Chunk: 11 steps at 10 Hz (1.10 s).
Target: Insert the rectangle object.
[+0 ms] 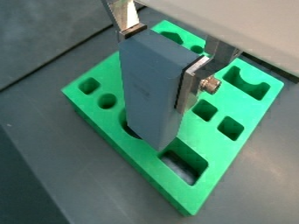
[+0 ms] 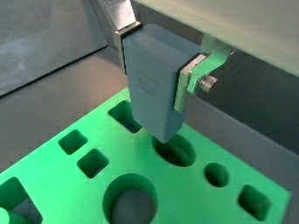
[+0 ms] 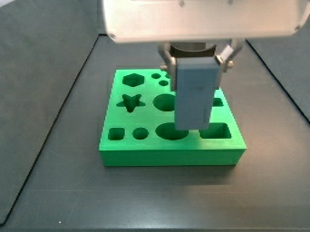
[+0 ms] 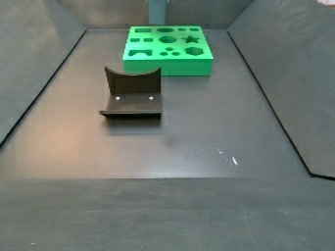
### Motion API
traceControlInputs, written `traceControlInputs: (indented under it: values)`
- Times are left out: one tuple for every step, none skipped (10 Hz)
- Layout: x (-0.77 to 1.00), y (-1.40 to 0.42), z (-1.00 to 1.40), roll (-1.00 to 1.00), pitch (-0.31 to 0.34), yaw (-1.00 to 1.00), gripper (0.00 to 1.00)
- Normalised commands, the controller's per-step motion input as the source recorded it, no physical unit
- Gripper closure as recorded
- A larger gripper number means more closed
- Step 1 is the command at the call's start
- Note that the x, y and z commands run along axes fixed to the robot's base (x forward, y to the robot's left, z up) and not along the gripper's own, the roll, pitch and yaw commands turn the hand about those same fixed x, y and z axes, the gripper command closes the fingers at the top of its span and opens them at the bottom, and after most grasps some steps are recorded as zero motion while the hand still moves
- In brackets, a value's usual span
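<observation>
Rectangle object: hanging upright, hand clenching it, lower end hovering over green board near a round hole. Advice: be squaring it over the rectangular slot before lowering straight.

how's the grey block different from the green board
The block is plain grey-blue and smooth; the board is bright green and full of shaped holes. The block stands tall and upright; the board lies flat and wide. The block is held between the jaws of the gripper, its lower end at the board; the board rests on the dark floor. Both have straight, rectangular outlines.
</observation>
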Motion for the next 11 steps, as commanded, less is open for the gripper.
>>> traceControlInputs:
  values:
    - [0.96,0.00,-0.21,0.36,0.237,0.00,1.00]
    - [0.87,0.00,-0.18,0.38,0.274,0.00,1.00]
    - [0.81,0.00,-0.15,0.37,0.320,0.00,1.00]
    - [0.77,0.00,-0.19,0.32,0.320,0.00,1.00]
    - [0.70,-0.13,-0.26,0.29,0.267,0.06,1.00]
    - [0.84,-0.25,-0.29,0.19,0.230,0.01,1.00]
    - [0.91,-0.29,-0.27,0.14,0.187,0.00,1.00]
    - [0.95,-0.22,-0.29,0.11,0.170,0.00,1.00]
    - [0.99,-0.10,-0.42,0.16,0.180,0.00,1.00]
    - [0.79,0.00,-0.45,0.24,0.187,0.00,1.00]
    - [0.47,0.00,-0.52,0.31,0.100,0.11,1.00]
